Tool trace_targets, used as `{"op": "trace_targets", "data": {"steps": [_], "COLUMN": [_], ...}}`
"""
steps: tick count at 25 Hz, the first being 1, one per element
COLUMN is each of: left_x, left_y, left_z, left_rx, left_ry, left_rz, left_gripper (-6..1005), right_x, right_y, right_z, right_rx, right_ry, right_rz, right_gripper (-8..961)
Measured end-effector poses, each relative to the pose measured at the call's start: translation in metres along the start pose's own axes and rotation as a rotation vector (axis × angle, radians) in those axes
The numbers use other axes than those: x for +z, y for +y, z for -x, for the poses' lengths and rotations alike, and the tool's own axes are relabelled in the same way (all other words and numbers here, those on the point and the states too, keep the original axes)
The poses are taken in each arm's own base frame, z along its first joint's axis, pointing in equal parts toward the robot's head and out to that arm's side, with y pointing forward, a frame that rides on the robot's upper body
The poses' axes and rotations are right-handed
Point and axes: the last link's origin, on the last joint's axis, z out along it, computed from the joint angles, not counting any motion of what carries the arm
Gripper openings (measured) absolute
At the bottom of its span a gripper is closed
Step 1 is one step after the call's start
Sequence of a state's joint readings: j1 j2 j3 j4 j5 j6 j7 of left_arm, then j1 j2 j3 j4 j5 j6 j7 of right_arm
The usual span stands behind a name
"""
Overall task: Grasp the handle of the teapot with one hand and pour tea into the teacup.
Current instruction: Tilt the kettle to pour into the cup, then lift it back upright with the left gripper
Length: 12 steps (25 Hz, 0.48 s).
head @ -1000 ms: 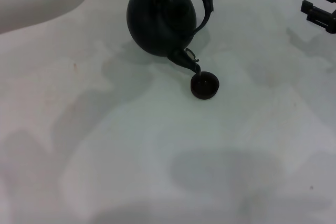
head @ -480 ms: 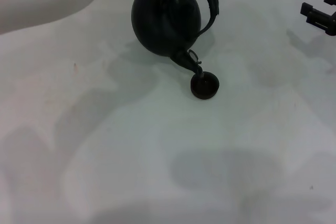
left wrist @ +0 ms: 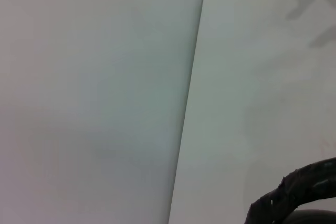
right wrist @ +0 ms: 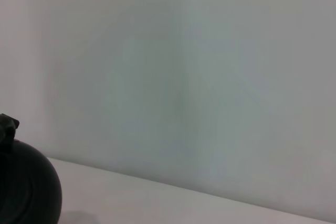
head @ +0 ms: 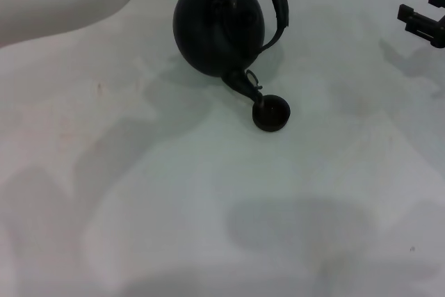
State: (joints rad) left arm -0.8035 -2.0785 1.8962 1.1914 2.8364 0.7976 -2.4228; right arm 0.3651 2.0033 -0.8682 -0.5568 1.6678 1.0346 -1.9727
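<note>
Teapot (head: 219, 29) hangs tipped below your left gripper, whose grip on the handle (head: 278, 5) you cannot tell past the frame edge, so its spout meets the teacup (head: 271, 113) just beneath, while the right gripper (head: 425, 19) sits parked well apart.

A pale table (head: 208, 206) meets a plain light wall (right wrist: 210, 77) behind.
</note>
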Motion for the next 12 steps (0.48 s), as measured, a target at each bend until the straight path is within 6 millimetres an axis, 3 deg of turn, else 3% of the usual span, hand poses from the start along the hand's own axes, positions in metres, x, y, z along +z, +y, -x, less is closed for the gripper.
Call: {"op": "trace_targets", "data": {"steps": [12], "left_x": [0.0015], "left_y": [-0.0040], "left_z": [-0.0054], "left_rx": [0.029], "left_ry": [-0.001], "left_rz": [-0.004], "left_gripper": [100], "right_x": [0.0005], "right_y": [-0.0015], "right_z": [0.0003], "right_rx": [0.001], "right_ry": [0.001], "right_rz": [-0.010], "right_gripper": [753]}}
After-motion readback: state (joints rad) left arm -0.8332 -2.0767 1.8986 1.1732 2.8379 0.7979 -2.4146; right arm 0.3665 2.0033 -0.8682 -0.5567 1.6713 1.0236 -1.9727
